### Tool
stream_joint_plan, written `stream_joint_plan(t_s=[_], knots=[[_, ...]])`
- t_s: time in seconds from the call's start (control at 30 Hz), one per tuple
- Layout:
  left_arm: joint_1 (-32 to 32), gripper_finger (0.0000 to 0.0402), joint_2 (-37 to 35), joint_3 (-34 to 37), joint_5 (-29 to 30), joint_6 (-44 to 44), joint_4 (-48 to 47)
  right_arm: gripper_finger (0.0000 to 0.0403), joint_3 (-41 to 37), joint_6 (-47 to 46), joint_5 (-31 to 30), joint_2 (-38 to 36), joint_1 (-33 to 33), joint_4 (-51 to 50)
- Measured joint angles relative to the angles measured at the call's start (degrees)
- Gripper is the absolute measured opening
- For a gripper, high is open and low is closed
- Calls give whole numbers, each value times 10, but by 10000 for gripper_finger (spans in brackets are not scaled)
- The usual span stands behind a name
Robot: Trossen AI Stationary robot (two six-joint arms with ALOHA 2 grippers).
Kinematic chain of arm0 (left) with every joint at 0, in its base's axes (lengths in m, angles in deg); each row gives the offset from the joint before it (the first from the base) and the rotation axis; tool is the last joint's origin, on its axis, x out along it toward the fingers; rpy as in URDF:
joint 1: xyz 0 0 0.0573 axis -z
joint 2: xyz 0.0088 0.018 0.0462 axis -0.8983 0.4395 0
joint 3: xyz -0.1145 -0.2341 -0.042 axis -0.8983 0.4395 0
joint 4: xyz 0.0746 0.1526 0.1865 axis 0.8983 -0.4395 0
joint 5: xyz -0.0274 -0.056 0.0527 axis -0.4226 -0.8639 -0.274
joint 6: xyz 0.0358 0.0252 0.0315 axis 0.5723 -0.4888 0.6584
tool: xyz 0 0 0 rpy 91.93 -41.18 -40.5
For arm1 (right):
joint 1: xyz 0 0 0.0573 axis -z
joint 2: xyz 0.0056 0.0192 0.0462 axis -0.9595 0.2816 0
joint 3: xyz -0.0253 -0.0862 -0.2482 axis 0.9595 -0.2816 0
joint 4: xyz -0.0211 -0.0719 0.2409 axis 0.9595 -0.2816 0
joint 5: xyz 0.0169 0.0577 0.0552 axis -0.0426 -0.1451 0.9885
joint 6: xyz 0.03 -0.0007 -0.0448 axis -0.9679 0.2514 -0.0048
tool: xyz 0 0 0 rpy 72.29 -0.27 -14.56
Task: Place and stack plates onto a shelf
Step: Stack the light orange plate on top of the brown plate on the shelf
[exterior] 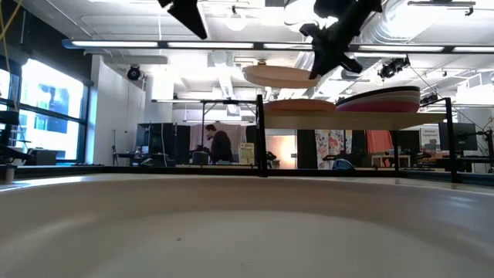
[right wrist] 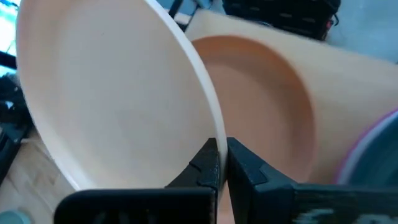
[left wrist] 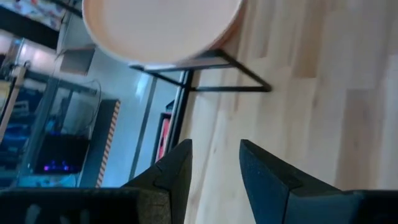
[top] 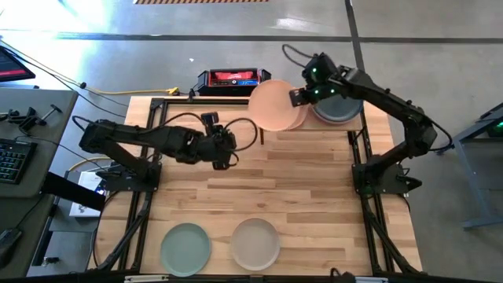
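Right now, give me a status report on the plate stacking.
Right gripper shut on peach plate, held above the shelf stack. Left gripper open, mid-table. Two plates left at the near edge. Nothing blocking.

We see the shelf (top: 310,126), a light wood panel on thin black posts. Above its left half a peach plate (top: 273,103) is held level by its rim, just over a tan plate (right wrist: 273,118) lying on the shelf. On the shelf's right half sits a stack with a grey plate (top: 339,108) on top and pink beneath. Well apart from the shelf, a sage green plate (top: 185,249) and a beige-grey plate (top: 255,244) lie flat, side by side.
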Motion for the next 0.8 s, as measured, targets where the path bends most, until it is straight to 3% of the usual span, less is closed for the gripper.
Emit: stream_joint_plan(t_s=[0.37, 0.8], knots=[[-71, 124, 0, 0, -1, 0, 1, 0, 0, 41, 32, 0, 82, -20], [-112, 124, 0, 0, -2, 0, 9, 0, 0, 63, 31, 17, 79, -47]])
